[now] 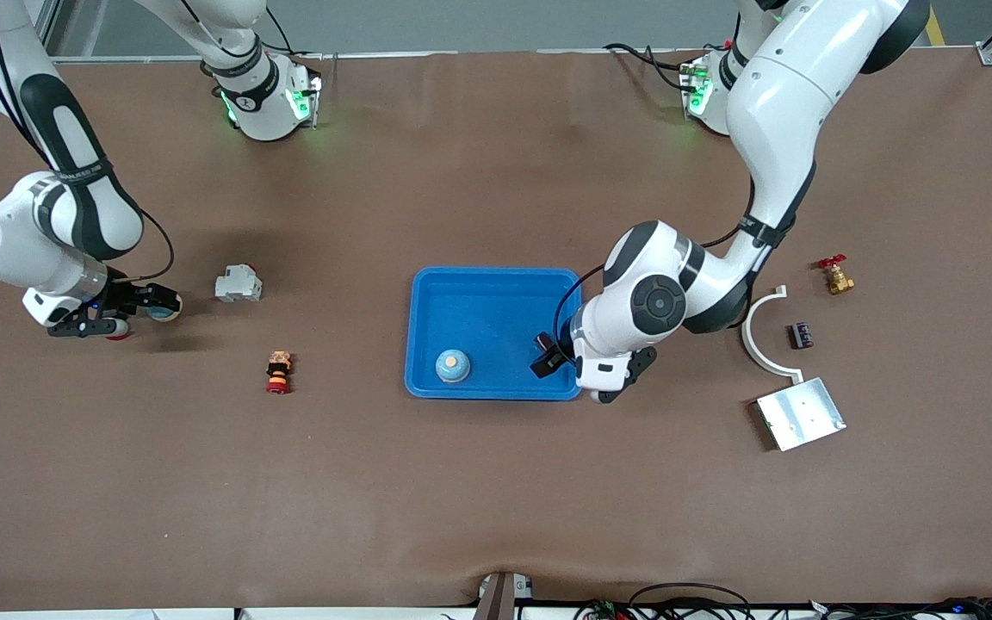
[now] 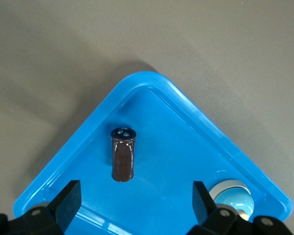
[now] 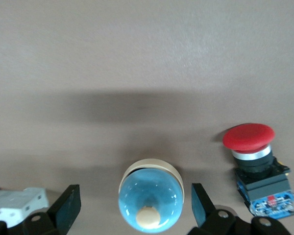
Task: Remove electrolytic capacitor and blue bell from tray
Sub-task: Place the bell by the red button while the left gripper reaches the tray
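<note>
Blue tray (image 1: 496, 277): centre of the table.
Capacitor (image 2: 123, 154): dark cylinder, upright in tray, touching neither finger.
Tray bell (image 1: 453, 366): blue dome, orange knob, in tray toward its 7 o'clock corner.
Left gripper (image 2: 135, 191): over tray's 4 o'clock corner; fingers apart, nothing between them.
Second bell (image 3: 150, 200): on the table at 9 o'clock from tray, well apart from it.
Right gripper (image 3: 134, 195): down at second bell; fingers spread either side, not touching it.
Red button (image 3: 255, 152): just beside second bell.
Breaker (image 1: 238, 284): white, between second bell and tray.
</note>
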You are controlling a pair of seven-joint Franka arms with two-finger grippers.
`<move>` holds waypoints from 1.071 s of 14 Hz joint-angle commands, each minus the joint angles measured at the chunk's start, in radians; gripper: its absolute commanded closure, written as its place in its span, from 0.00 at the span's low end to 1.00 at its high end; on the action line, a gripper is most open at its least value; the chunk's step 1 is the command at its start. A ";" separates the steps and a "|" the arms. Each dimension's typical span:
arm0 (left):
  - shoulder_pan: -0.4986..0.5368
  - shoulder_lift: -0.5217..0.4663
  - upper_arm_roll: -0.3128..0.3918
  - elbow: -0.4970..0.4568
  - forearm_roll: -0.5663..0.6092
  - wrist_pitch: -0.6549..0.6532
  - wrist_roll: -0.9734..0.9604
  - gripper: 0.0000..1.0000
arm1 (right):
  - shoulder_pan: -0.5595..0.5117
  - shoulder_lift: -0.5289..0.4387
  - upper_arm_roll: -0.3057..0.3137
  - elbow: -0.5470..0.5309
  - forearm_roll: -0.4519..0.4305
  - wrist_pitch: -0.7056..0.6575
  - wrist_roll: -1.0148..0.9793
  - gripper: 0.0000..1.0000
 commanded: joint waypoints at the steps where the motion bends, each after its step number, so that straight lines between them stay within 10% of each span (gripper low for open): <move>1: -0.028 0.047 0.013 0.027 -0.003 0.037 -0.019 0.00 | 0.026 -0.041 0.004 0.030 0.013 -0.076 0.008 0.00; 15: -0.154 0.134 0.139 0.027 -0.001 0.163 -0.068 0.00 | 0.232 -0.130 0.004 0.254 0.013 -0.381 0.362 0.00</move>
